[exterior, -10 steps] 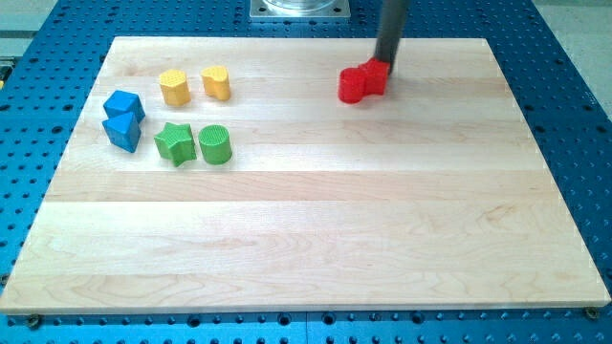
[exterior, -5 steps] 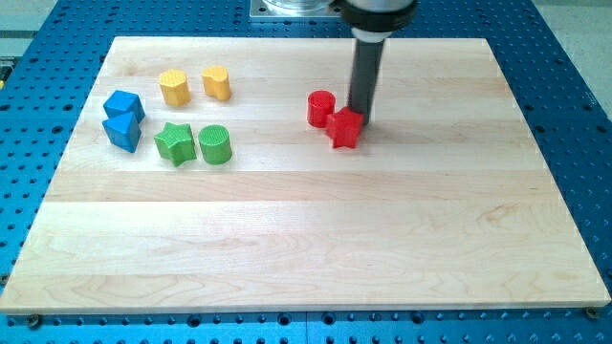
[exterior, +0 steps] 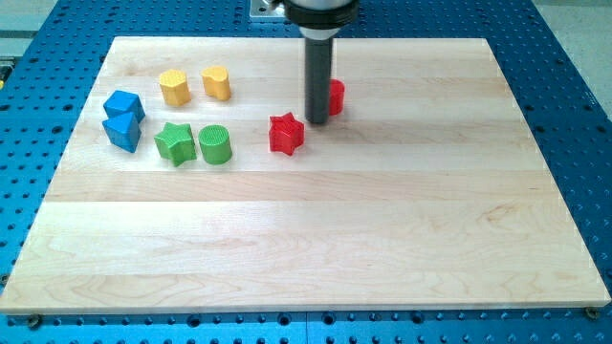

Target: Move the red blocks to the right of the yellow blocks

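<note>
My tip [exterior: 316,121] is down on the wooden tabletop [exterior: 316,239], a plain dark rod with nothing to part or clamp, so it grips nothing. It stands right between the two red blocks. Just to the view's left and a shade lower sits the red star block [exterior: 285,133], glossy, its points clear to see, close to the tip; I cannot tell if they touch. On the view's right, half hidden behind the rod, peeks the other red block [exterior: 336,96], its shape unclear.

Farther toward the view's left, near the top, the two yellow blocks stand side by side: a yellow hexagon-like block [exterior: 174,87] and a rounded yellow block [exterior: 216,83]. Both reds lie right of them. Below those sit a green star block [exterior: 175,143] and a green cylinder [exterior: 215,144], touching. At the far left, two blue blocks [exterior: 122,119] are stacked against each other.
</note>
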Robot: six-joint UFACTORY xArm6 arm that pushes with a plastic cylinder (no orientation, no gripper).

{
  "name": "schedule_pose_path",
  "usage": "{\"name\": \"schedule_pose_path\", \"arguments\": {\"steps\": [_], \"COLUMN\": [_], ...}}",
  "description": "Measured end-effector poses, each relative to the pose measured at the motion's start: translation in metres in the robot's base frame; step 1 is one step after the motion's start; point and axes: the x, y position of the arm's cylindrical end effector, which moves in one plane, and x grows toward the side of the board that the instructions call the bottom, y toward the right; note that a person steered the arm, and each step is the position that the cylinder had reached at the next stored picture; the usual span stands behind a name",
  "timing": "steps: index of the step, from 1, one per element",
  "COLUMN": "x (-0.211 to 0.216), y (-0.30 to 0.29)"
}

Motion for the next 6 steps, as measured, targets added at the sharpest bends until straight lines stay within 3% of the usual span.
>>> {"name": "schedule_pose_path", "arguments": {"steps": [2,3,4,5,6], "x": [-0.009,-0.042,-0.043,-0.035,0.033], "y": [0.058,0.032,-0.061,-0.039,0.029]}}
